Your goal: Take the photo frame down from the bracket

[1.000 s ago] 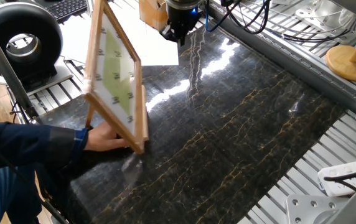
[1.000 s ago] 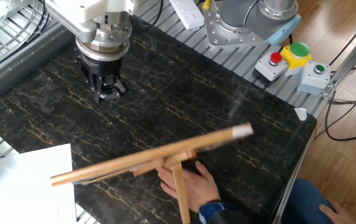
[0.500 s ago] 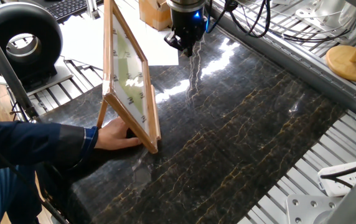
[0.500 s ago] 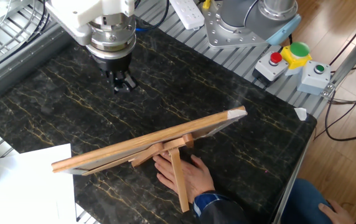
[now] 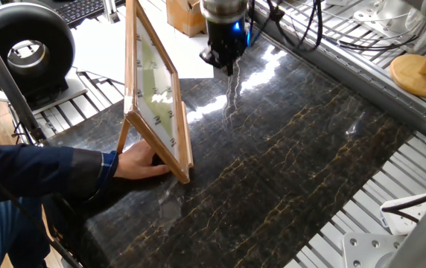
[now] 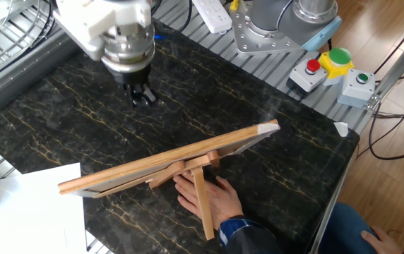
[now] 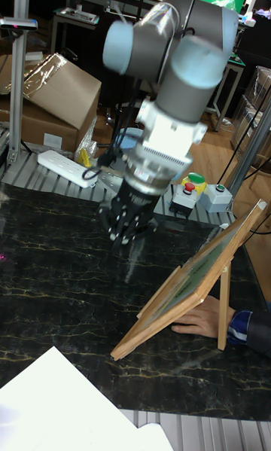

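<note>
The photo frame [image 5: 155, 93] stands tilted on the dark marble table, its light-wood border around a white mat and a yellow-green picture. It leans on the bracket [image 6: 202, 201], whose rear leg shows behind it [image 7: 223, 308]. In the other fixed view the frame [image 6: 167, 166] appears nearly edge-on. A person's hand [image 5: 142, 161] rests on the table behind the frame, at the bracket's foot. My gripper [image 5: 227, 65] hovers over the table to the frame's far right, apart from it, fingers together and holding nothing [image 6: 142, 95] [image 7: 128, 229].
A white paper sheet [image 5: 116, 41] lies at the table's far left corner. A round wooden base with a post [image 5: 420, 74] sits off the table at right. A button box [image 6: 336, 67] and a power strip [image 6: 212, 14] lie beyond the table edge.
The hand has set the frame more upright and shifted it right. My gripper has moved a short way along the table and its fingers are still together as a second ago.
</note>
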Robot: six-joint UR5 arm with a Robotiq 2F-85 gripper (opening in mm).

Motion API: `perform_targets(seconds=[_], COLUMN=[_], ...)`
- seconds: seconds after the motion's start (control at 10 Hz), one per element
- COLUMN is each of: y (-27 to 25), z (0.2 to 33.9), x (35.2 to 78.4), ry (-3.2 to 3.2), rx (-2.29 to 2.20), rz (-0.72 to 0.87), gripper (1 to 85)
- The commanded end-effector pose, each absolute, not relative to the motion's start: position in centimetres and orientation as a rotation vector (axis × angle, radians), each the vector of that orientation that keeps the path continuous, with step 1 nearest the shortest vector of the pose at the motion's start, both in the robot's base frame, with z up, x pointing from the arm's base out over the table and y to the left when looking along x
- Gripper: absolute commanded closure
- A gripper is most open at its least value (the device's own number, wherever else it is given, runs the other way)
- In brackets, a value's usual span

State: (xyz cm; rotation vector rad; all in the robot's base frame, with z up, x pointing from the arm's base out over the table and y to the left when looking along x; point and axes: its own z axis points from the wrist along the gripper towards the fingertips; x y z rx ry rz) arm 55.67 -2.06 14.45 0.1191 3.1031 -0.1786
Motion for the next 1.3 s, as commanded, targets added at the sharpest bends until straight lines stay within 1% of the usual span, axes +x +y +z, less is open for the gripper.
perform_targets(seconds=[0.0,0.1,0.5,0.7,1.1,1.2], y=[-2.3,-2.1,-2.9,-2.3,-2.4,-2.7], z=[11.9,11.9,11.9,11.8,11.8,11.8], x=[57.5,57.6,56.7,55.2,55.3,54.0], ry=[3.025,3.022,3.056,3.113,3.111,3.157], rx=[0.014,0.003,-0.003,0.044,0.044,0.062], rz=[-0.150,-0.137,-0.188,-0.158,-0.163,-0.183], gripper=[84.7,84.7,84.7,84.7,84.7,84.7])
